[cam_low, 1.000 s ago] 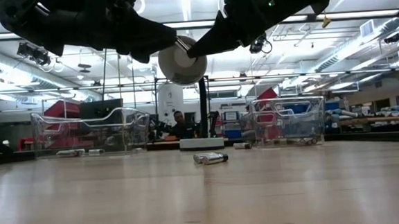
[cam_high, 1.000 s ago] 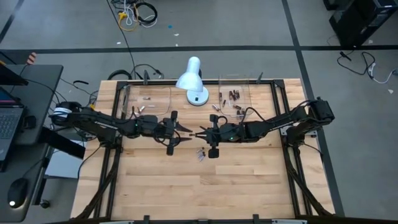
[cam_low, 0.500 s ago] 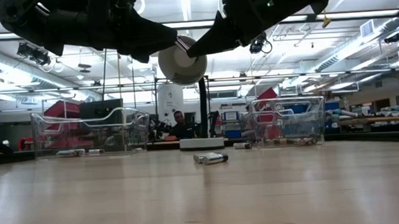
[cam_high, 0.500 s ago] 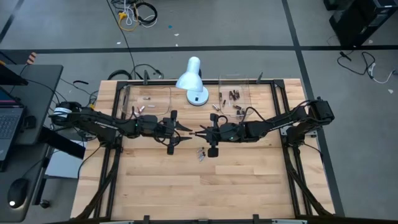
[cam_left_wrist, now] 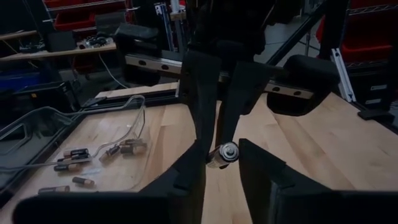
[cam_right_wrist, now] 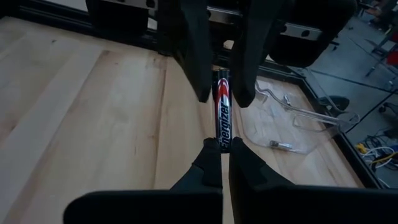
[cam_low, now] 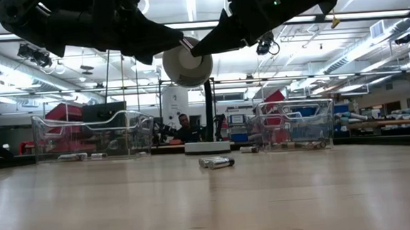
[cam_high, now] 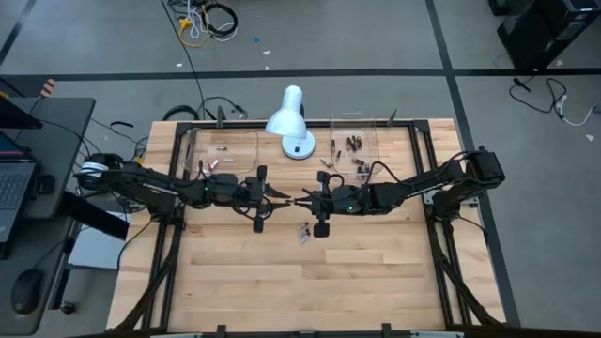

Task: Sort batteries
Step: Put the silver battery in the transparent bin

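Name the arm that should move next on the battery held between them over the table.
Left. The left pincer is open, with its fingers either side of the free end of the battery, which the right pincer clamps. It probably only needs to close.

tray batteries (cam_high: 355, 144) too small to tell

- A robotics lab or workshop, with an open-plan industrial room behind.
- A wooden table (cam_high: 282, 272) in a black metal frame stands on a grey floor marked with dark tape lines.
- Loose cables (cam_high: 208, 19) lie on the floor; a laptop (cam_high: 11, 183) sits on a side desk.
- Long ceiling strip lights (cam_low: 393, 39), red storage bins (cam_left_wrist: 74, 5) on shelving and cluttered workbenches show beyond.
- A person (cam_low: 184, 123) sits at a far bench.
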